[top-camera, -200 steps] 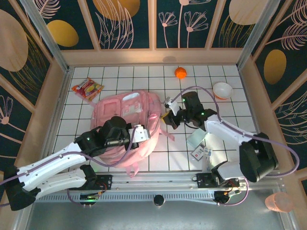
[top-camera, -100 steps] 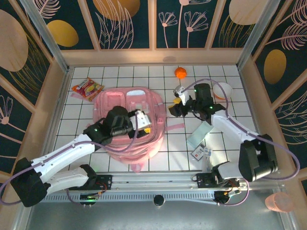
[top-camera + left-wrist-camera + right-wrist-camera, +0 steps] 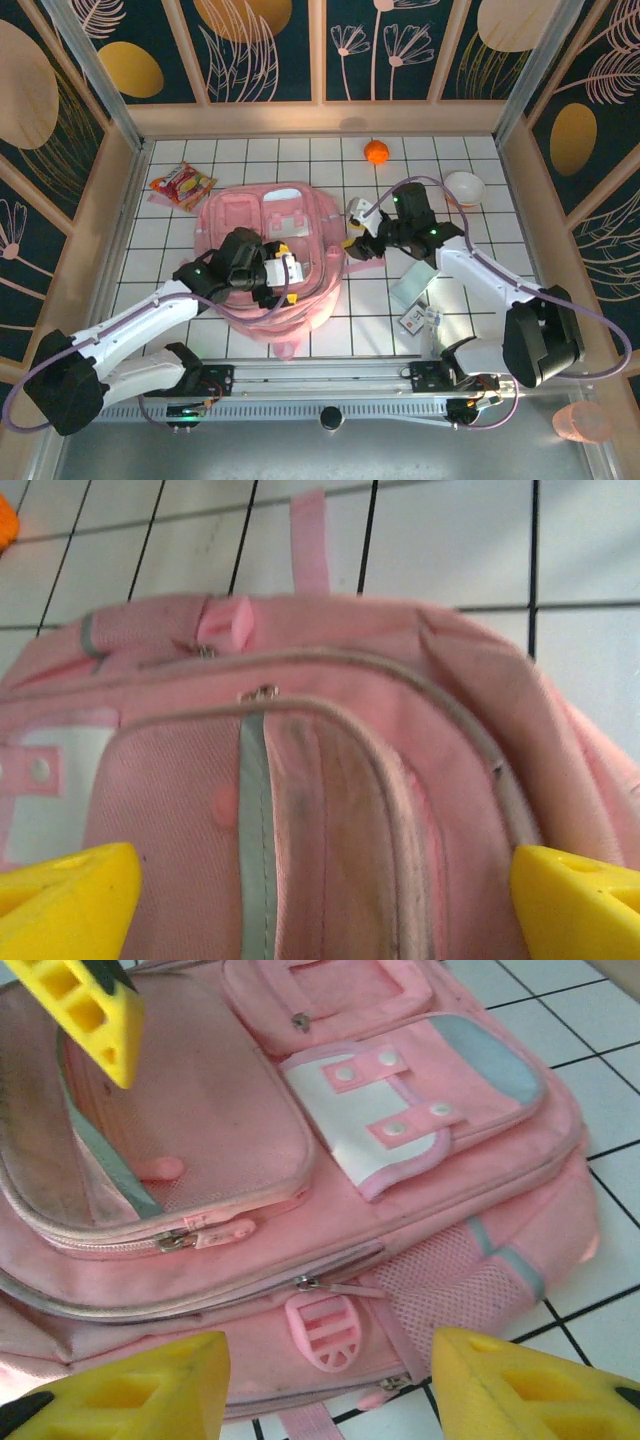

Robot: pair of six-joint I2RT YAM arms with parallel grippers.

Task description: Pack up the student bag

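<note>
White-tiled tabletop, walled on three sides. Found student bag lying flat left of centre, long axis roughly far-to-near. Left claw over its front, jaws apart, gripping nothing; nearer arm. Right claw just beside bag's right edge, likewise apart. Bowl, pouch and small box to right; snack packet near far-left corner.

We swung the student bag round, flatter on the desk; our right claw has come nearer its side.
</note>
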